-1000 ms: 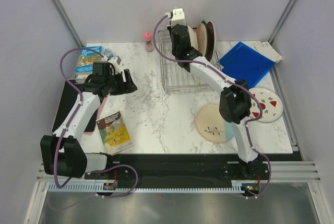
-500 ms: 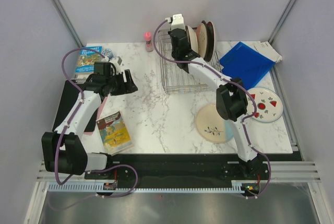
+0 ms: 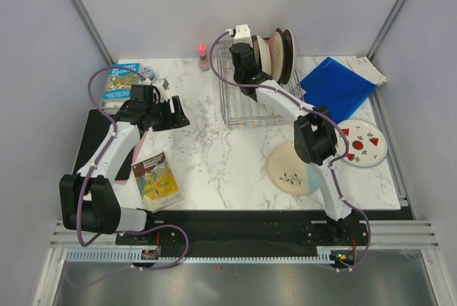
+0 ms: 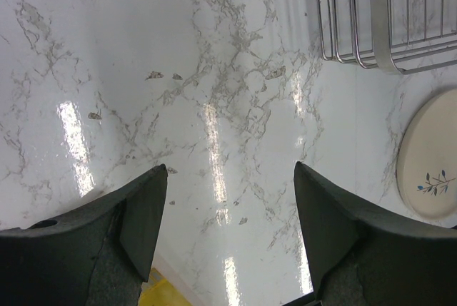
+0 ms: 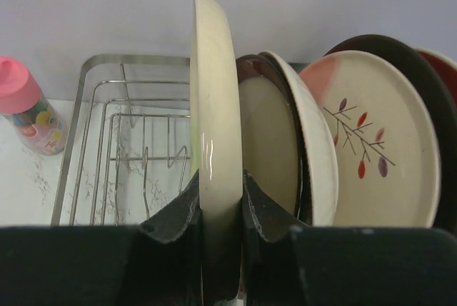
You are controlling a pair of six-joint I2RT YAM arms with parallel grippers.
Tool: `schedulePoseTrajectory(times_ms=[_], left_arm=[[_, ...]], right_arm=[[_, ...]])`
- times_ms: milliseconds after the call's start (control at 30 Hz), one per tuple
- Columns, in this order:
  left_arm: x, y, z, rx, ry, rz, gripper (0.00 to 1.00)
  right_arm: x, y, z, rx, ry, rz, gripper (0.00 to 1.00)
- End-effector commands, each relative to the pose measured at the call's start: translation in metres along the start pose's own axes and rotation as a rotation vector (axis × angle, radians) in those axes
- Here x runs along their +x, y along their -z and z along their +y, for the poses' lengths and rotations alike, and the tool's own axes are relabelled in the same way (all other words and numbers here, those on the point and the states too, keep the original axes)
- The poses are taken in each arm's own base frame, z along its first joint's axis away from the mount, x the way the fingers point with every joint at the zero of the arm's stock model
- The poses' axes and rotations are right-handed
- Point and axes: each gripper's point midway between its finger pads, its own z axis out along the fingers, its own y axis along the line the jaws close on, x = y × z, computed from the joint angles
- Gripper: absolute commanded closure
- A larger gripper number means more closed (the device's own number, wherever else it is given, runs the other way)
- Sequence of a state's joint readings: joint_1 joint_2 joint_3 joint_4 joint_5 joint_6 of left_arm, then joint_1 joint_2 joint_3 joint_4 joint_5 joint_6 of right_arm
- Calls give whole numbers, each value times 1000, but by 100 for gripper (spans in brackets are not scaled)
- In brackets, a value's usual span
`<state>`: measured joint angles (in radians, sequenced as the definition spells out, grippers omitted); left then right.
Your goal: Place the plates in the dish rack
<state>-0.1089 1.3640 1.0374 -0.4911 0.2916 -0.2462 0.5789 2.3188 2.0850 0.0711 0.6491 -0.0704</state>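
Right wrist view: my right gripper (image 5: 220, 195) is clamped on a cream plate (image 5: 214, 106), holding it upright on edge over the rack (image 5: 100, 135), just beside the standing plates (image 5: 357, 142). I cannot tell whether its lower rim sits in a slot. My left gripper (image 4: 228, 177) hangs with fingers spread over the table (image 4: 214, 70). A twig plate (image 3: 291, 167) and a red-spotted plate (image 3: 365, 143) lie flat right of the rack's near end.

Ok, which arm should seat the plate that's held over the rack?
Right. The right pincer is shut on the cream plate, upright over the dish rack beside the slotted plates. The left pincer hangs open over the table, holding nothing.
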Motion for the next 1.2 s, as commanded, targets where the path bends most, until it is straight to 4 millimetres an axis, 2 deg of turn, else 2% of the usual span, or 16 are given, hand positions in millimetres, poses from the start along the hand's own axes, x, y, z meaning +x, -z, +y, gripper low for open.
schedulePoseTrajectory(times_ms=[0,67,167,367,400,467,500,567,600,667,733,767,800,900,1033,1167], left_arm=[[-20,8,-12,36,-5,-64,22],[-20,8,-12,36,-5,-64,22],[-20,9,-14,43,1,-61,21],[-22,8,-20,63,38,-54,21],[-21,8,-22,65,52,-49,21],[-18,7,-28,79,53,-39,20],[-16,8,-33,91,62,-32,20],[-8,7,-43,111,68,-13,20],[-4,9,-48,119,91,-7,20],[14,6,-61,150,94,29,20],[34,3,-81,242,102,44,19],[40,3,-92,289,104,45,14],[46,4,-103,324,115,45,12],[54,2,-150,449,-44,-51,13],[76,-9,-195,571,-48,-34,14],[106,-43,-210,550,-23,98,23]], right_arm=[[-22,-3,2,22,-87,-80,100],[-17,-7,2,26,-69,-77,94],[-16,-7,2,25,-55,-83,67],[-38,10,-12,25,-34,-110,45],[-59,21,-21,26,-52,-138,44],[-65,34,-26,1,-34,-138,41],[-92,50,-41,2,-41,-173,40],[-94,68,-51,-17,-34,-160,38],[-121,95,-69,-35,-57,-186,37],[-97,118,-73,-114,26,-141,31],[-74,164,-74,-312,162,-110,24],[-45,180,-81,-399,247,-31,25],[-31,216,-75,-583,286,-28,26],[24,254,-110,-659,292,194,23],[68,274,-147,-635,94,473,23],[93,272,-170,-607,-138,615,23]])
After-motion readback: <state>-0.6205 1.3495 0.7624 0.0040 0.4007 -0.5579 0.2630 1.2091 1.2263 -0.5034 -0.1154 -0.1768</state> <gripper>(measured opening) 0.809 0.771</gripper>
